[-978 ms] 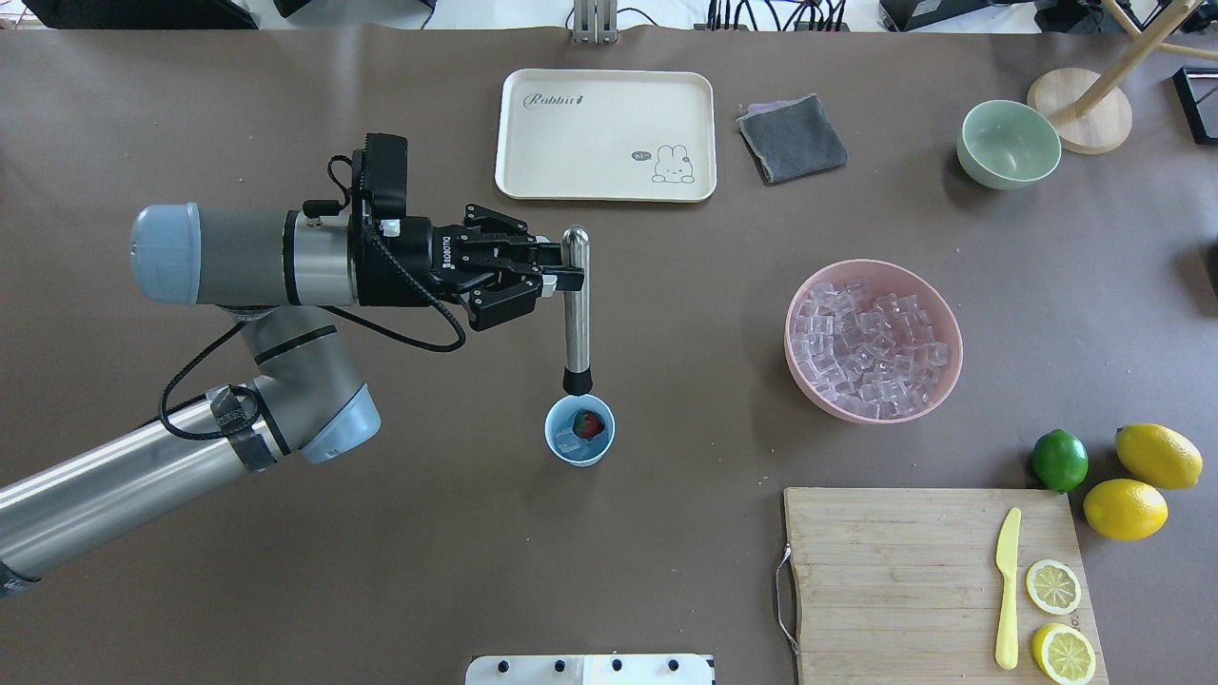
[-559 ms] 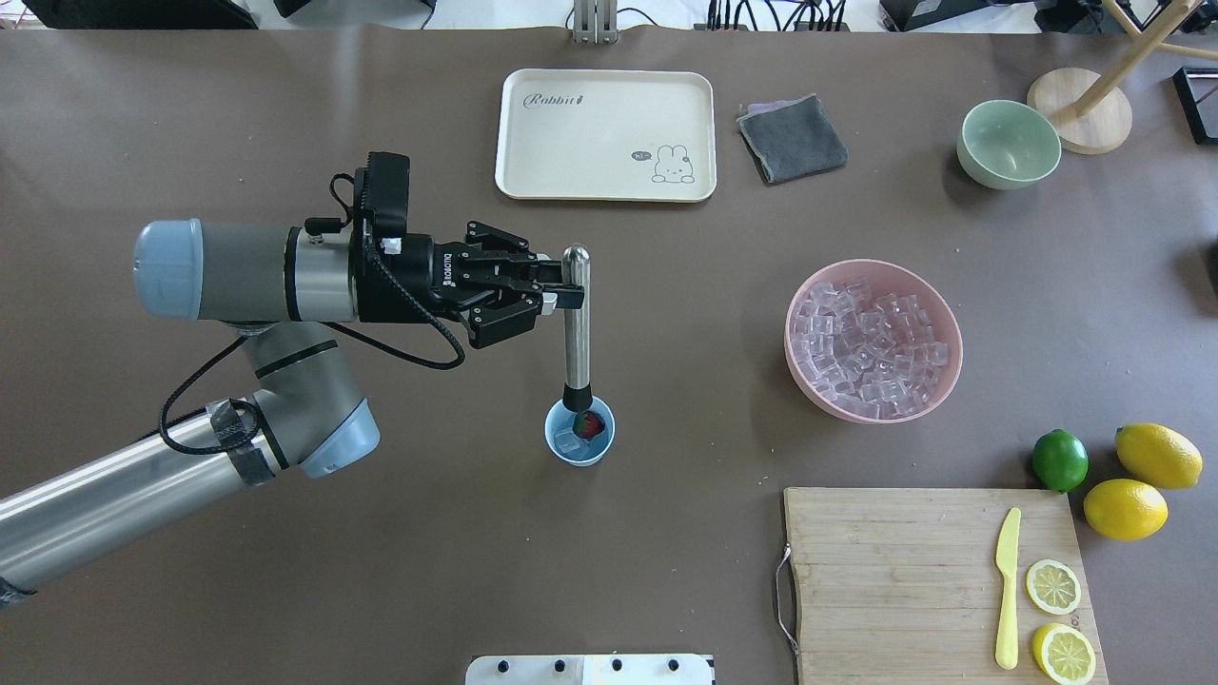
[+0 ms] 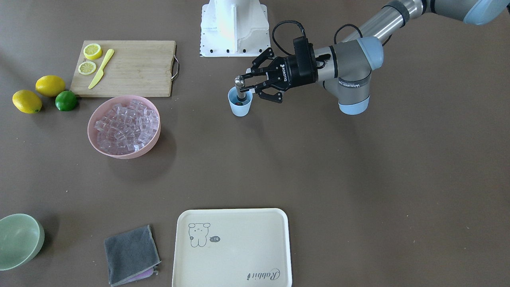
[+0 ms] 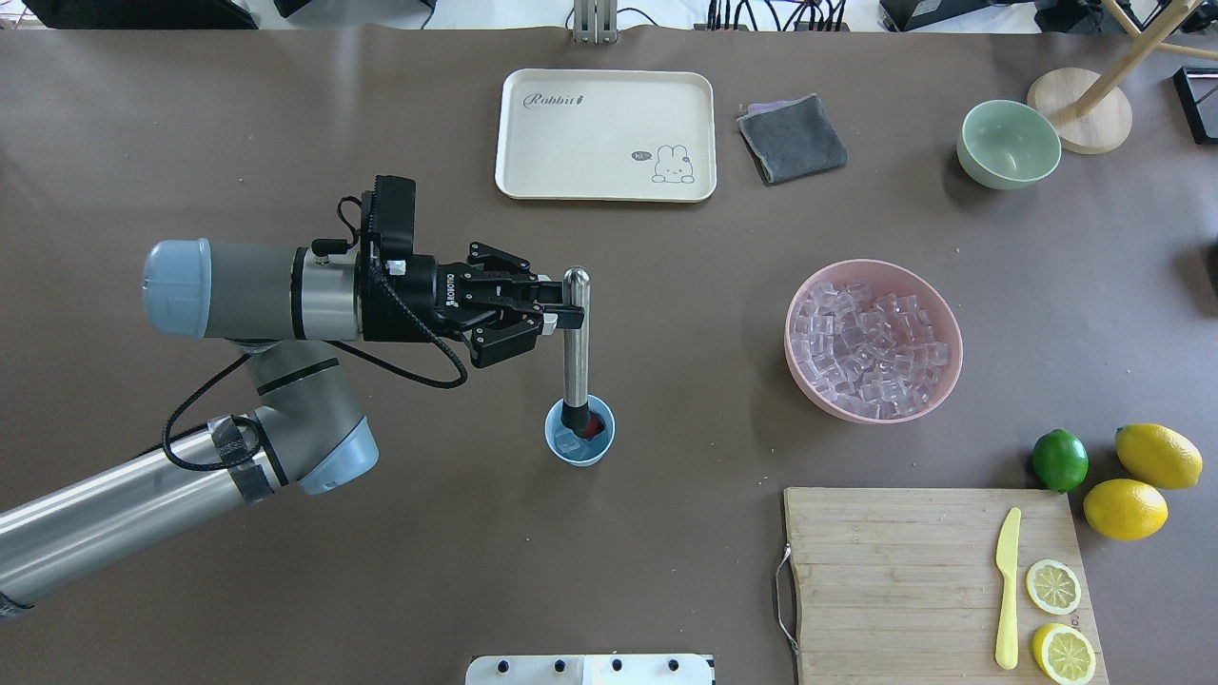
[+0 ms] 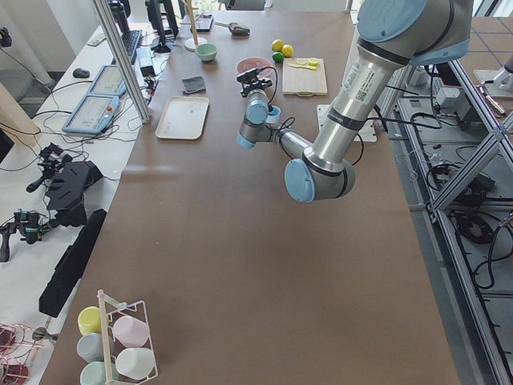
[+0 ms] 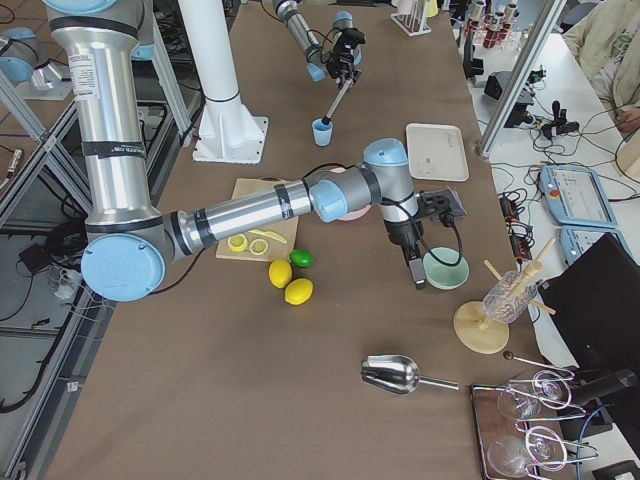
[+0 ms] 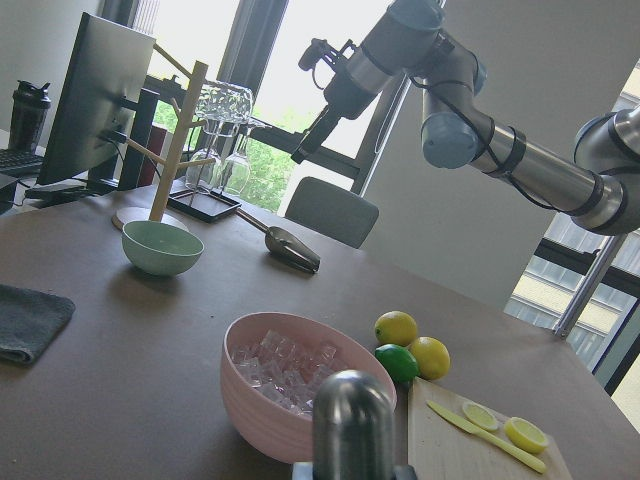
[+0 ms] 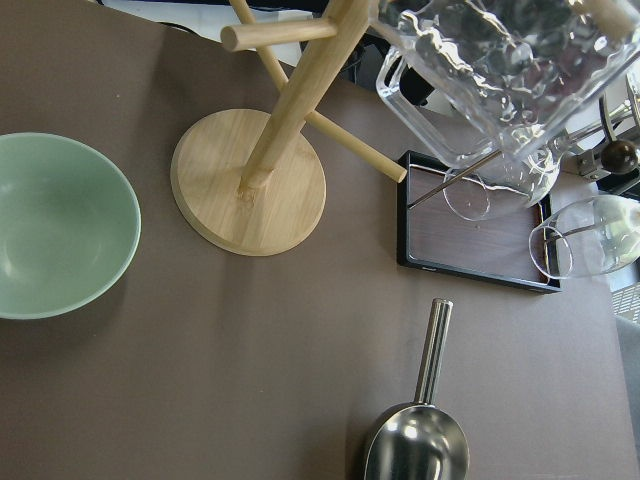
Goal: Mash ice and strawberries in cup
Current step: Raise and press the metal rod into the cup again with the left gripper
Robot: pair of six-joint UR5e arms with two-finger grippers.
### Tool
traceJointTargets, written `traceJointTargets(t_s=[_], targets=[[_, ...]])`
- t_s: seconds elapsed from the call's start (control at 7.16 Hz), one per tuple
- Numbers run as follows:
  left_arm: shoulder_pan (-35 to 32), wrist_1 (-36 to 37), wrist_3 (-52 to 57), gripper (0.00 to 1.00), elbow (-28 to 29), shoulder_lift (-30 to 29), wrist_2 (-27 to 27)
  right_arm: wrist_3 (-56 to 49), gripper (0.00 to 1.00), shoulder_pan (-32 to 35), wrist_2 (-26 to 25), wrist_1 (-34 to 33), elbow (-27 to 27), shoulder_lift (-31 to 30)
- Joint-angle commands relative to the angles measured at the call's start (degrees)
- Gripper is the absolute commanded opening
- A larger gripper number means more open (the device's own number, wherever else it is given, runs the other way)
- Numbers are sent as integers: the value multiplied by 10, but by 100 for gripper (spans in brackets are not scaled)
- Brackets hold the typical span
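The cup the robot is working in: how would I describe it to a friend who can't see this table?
From the wide pink bowl, look left in the overhead view. The cup stands alone there: the only small light blue tumbler, with a metal masher poking into it.

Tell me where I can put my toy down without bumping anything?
The cream tray is bare. Wide bare table lies between the cup and the cutting board. It's crowded around the pink bowl, lime and lemons. The left gripper holds a masher in the cup.
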Motion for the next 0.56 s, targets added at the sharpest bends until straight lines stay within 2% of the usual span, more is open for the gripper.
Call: traceJointTargets(t_s=[0.0,0.42], targets=[[3,0,0,0,1,0,0,0,100,0,0,0,1,-3],[10,1,3,0,7,1,9,0,100,0,0,0,1,-4]])
